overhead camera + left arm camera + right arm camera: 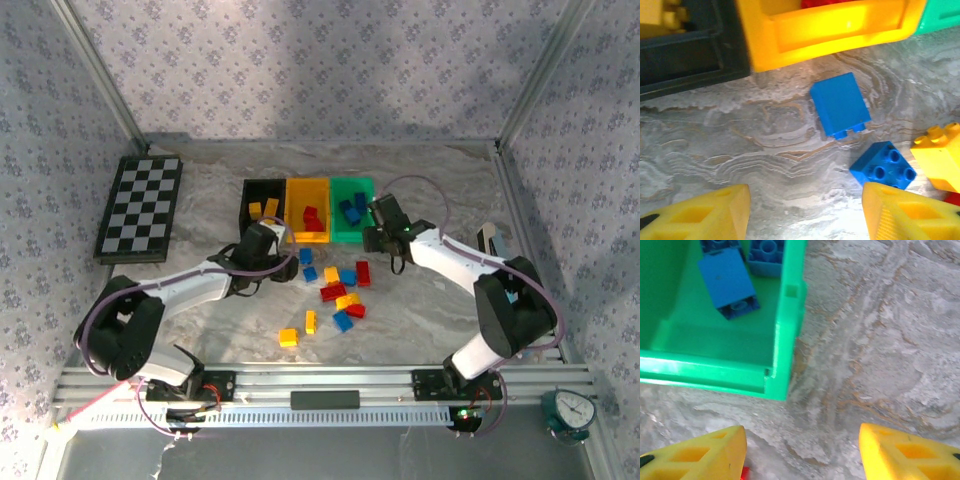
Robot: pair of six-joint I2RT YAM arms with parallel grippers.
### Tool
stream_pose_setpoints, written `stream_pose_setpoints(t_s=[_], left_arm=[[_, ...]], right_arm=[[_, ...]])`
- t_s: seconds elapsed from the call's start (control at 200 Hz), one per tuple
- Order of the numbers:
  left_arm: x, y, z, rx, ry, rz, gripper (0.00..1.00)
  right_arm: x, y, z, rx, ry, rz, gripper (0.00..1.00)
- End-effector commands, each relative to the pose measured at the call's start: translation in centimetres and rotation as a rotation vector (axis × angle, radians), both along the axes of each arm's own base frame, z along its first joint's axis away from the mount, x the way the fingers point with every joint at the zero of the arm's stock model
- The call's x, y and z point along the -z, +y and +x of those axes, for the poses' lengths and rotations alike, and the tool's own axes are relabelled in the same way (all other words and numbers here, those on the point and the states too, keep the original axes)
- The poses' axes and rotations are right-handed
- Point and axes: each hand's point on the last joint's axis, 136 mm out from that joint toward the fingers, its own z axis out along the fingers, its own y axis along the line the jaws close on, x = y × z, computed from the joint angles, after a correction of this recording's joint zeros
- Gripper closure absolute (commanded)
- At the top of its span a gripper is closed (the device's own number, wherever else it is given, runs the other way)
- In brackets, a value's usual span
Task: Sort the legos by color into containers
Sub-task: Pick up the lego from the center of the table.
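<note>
Blue legos (840, 104) | ahead of left end effector (805, 205) | jaws apart, empty

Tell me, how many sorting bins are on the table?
3, side by side: the black bin on the left, the yellow bin in the middle, the green bin on the right. None looks hidden.

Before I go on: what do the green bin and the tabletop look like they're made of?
Green bin: likely moulded plastic, smooth and slightly glossy, with even colour and a bright sheen along the rim.
Tabletop: marble-look surface with grey-brown veining and a dull finish; whether it is real stone or a printed laminate I cannot tell.
</note>
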Motion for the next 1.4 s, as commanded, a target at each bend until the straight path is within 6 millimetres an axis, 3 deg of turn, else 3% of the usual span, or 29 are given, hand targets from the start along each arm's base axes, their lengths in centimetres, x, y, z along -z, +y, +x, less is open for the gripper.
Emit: stream_pose_setpoints(t_s=[0.0, 0.225, 0.43, 0.555, 1.024, 1.219, 1.269, 1.394], left_arm=[[-1.5, -2.1, 0.6, 0.034, -0.031, -0.036, 0.40], [0.0, -3.8, -0.3, 0.026, 0.029, -0.035, 0.40], [1.2, -4.4, -1.4, 0.014, 0.130, 0.088, 0.40], [0.9, -4.5, -1.3, -0.005, 0.147, 0.130, 0.40], [3.4, -6.2, -0.8, -0.015, 0.216, 0.207, 0.41], [3.2, -6.3, -0.9, -0.006, 0.207, 0.209, 0.49], [3.0, -6.3, -0.8, -0.004, 0.201, 0.206, 0.56], [2.2, -6.0, -1.0, -0.005, 0.176, 0.203, 0.58]], right_arm=[[-1.0, -0.6, -0.1, -0.031, -0.031, 0.008, 0.37], [0.1, -2.8, -0.9, -0.018, -0.023, 0.038, 0.37], [1.5, -4.1, -1.2, 0.019, -0.026, 0.076, 0.37], [1.3, -4.0, -1.0, 0.014, -0.029, 0.100, 0.37], [1.2, -3.2, -1.5, -0.019, -0.020, 0.141, 0.37], [1.1, -3.2, -1.7, -0.020, -0.022, 0.144, 0.37], [0.9, -3.1, -1.6, -0.023, -0.027, 0.150, 0.37], [1.0, -3.0, -1.7, -0.025, -0.025, 0.148, 0.37]])
